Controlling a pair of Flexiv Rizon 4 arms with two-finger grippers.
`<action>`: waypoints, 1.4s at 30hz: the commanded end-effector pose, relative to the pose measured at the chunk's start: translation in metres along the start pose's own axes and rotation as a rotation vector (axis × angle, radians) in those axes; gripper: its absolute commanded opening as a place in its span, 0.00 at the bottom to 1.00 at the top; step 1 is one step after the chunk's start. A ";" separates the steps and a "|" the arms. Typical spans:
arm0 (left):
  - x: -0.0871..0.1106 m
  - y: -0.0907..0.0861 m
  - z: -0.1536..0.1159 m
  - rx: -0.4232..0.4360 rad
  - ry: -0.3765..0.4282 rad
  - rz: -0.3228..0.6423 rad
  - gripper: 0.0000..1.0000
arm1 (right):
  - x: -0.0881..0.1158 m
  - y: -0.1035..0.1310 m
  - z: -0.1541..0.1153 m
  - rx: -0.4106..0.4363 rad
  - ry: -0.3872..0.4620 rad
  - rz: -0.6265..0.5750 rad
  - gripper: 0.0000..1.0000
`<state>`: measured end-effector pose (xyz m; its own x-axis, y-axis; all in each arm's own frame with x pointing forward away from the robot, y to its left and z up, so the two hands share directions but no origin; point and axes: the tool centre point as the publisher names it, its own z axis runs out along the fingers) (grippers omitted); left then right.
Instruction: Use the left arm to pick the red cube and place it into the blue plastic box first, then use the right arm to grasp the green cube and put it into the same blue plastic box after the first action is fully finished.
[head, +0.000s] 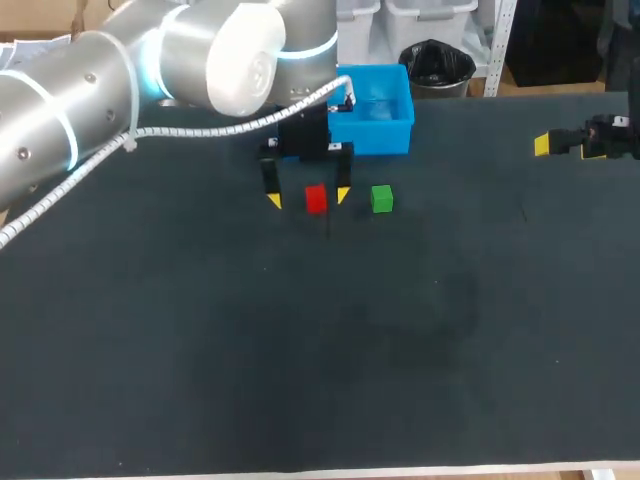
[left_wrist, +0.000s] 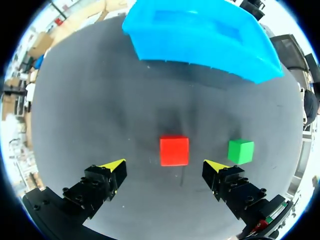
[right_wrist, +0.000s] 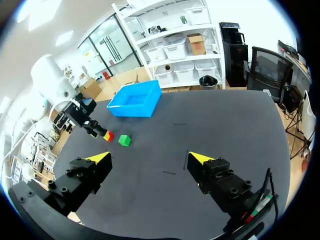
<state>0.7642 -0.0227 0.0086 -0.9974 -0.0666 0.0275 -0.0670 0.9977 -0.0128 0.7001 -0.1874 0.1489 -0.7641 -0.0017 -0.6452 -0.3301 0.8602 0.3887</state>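
1. We count one red cube (head: 316, 198), one green cube (head: 381, 198) and one blue plastic box (head: 385, 135), all on the dark tabletop (head: 300, 350).
2. We count two end effectors and four yellow fingertips (left_wrist: 116, 164), two to each.
3. In the head view the red cube lies in the upper middle of the frame. The green cube is just to its right, apart from it, and the blue plastic box sits behind both.
4. The left end effector (head: 308, 198) is spread wide around the red cube, one finger on either side. Its right-hand finger stands between the two cubes.
5. The right end effector (head: 568, 148) hangs at the upper right edge of the head view, well apart from the cubes and the box.
6. The left wrist view shows us the bare gap between the red cube and each finger; neither finger touches it. The green cube sits just outside the spread fingers, and the box stands ahead of both cubes.
7. Only the right wrist view shows us its own fingers in full. They are wide apart with nothing between them. Far ahead of them we see the box with its open top, the two cubes side by side in front of it, and the left end effector down at the red one.
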 end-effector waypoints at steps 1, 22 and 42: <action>-0.006 -0.006 0.010 -0.011 0.010 0.003 1.00 | 0.000 0.002 -0.001 0.009 0.001 0.002 1.00; -0.019 -0.009 0.024 -0.014 0.008 -0.015 0.09 | 0.000 0.002 -0.001 0.009 0.001 0.002 1.00; 0.003 -0.010 -0.033 -0.031 -0.043 0.070 0.00 | 0.000 0.002 -0.001 0.009 0.001 0.002 1.00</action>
<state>0.7747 -0.0374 0.0179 -0.9999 -0.0033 0.0136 -0.0031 0.9999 0.0168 0.7001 -0.1874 0.1489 -0.7641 -0.0017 -0.6451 -0.3301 0.8602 0.3887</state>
